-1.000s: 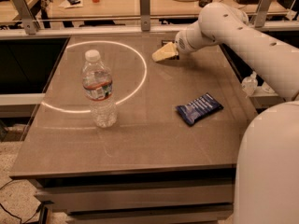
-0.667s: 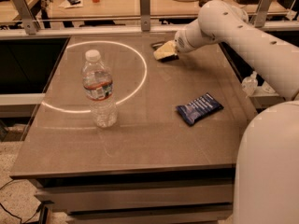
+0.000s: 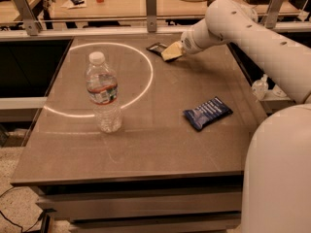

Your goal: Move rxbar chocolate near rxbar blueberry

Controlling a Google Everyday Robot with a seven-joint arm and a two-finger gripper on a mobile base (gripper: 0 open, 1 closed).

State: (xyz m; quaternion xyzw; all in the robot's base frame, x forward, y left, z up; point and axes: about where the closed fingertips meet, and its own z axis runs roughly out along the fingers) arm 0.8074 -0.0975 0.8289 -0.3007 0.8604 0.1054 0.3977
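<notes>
The rxbar chocolate (image 3: pixel 156 47) is a small black wrapper lying flat near the table's far edge, partly covered by my gripper. My gripper (image 3: pixel 171 52) is at the wrapper's right end, low over the table and touching or nearly touching it. The rxbar blueberry (image 3: pixel 208 112) is a dark-blue packet lying flat on the right side of the table, well toward the front from the gripper. My white arm (image 3: pixel 233 21) reaches in from the right.
A clear water bottle (image 3: pixel 103 94) with a white cap stands upright at the left-middle of the brown table (image 3: pixel 146 149). A bright ring of light (image 3: pixel 146 76) lies on the tabletop. A rail with metal posts (image 3: pixel 151 4) runs behind the far edge.
My gripper has hardly moved along the far edge, and the black wrapper now shows beside it. The blue packet and the bottle have not moved.
</notes>
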